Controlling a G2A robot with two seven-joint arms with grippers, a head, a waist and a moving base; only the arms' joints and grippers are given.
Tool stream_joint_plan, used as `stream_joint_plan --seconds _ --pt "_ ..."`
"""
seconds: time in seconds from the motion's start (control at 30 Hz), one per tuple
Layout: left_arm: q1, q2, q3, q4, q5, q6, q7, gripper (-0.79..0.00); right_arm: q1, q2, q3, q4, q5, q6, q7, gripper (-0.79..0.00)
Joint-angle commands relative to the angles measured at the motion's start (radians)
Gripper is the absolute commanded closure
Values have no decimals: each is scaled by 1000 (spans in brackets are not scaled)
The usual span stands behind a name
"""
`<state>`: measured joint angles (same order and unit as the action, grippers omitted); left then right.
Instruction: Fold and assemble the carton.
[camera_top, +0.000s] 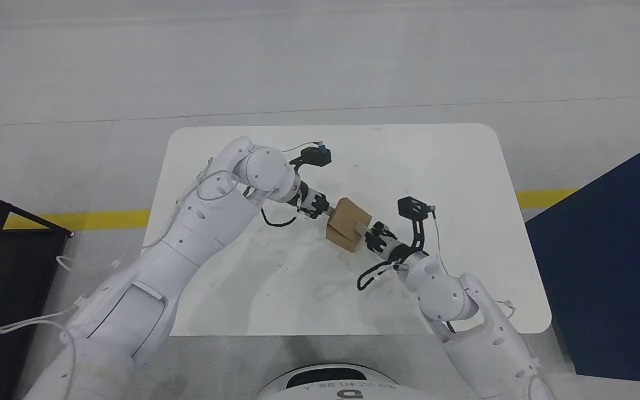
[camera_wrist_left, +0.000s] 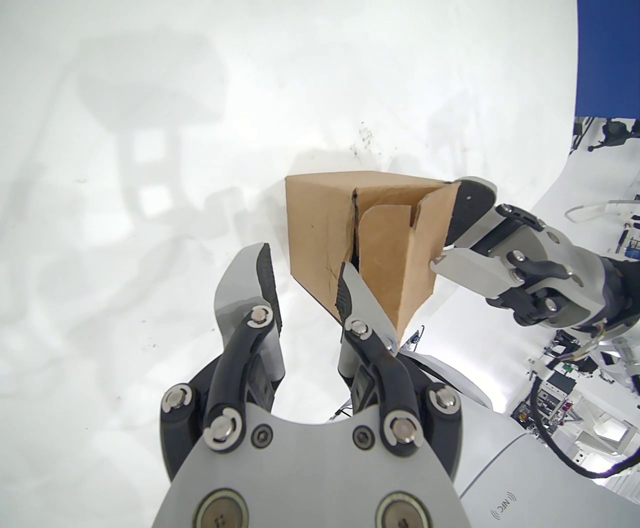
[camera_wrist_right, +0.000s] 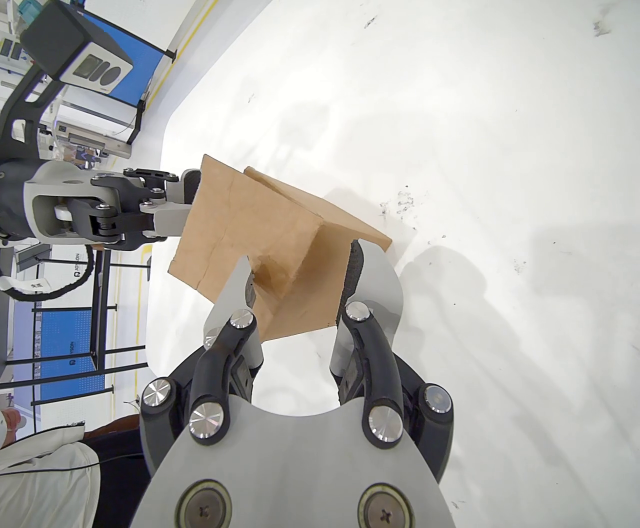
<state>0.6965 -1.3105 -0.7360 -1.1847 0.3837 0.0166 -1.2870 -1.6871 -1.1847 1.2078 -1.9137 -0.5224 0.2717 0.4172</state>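
where the white table (camera_top: 450, 170) fills the top view, you find the left gripper (camera_top: 318, 207) leftmost, jaws parted with nothing between them, one fingertip (camera_wrist_left: 347, 285) touching the carton (camera_top: 348, 222). the brown carton sits tilted at mid-table between both arms. to its right, the right gripper (camera_top: 378, 240) touches a carton wall. the left wrist view gives you a rounded tuck flap (camera_wrist_left: 385, 235) inside the open end, while the right wrist view gives outer walls.
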Motion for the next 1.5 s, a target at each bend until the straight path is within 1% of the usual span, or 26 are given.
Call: stream_joint_plan --seconds 0.0,0.2,0.4,0.87,1.27,1.47 --pt "6 4 -4 -9 8 8 -5 -286 1 0 -1 2 -2 1 2 -363" --pt "19 8 -8 -36 13 15 -6 -283 1 -1 -5 3 -1 -1 3 -366" --pt "4 3 2 -48 17 17 -7 -289 -3 -1 -1 -1 2 -6 2 -369" --pt "-21 -12 34 -14 15 18 -17 -280 0 0 -1 -1 -12 -6 15 -345" --pt "-49 -27 61 14 19 25 -29 -308 11 0 -8 3 -25 0 33 -329" --pt "-56 -28 54 42 12 28 -28 -305 18 -1 -11 10 -27 3 37 -314"
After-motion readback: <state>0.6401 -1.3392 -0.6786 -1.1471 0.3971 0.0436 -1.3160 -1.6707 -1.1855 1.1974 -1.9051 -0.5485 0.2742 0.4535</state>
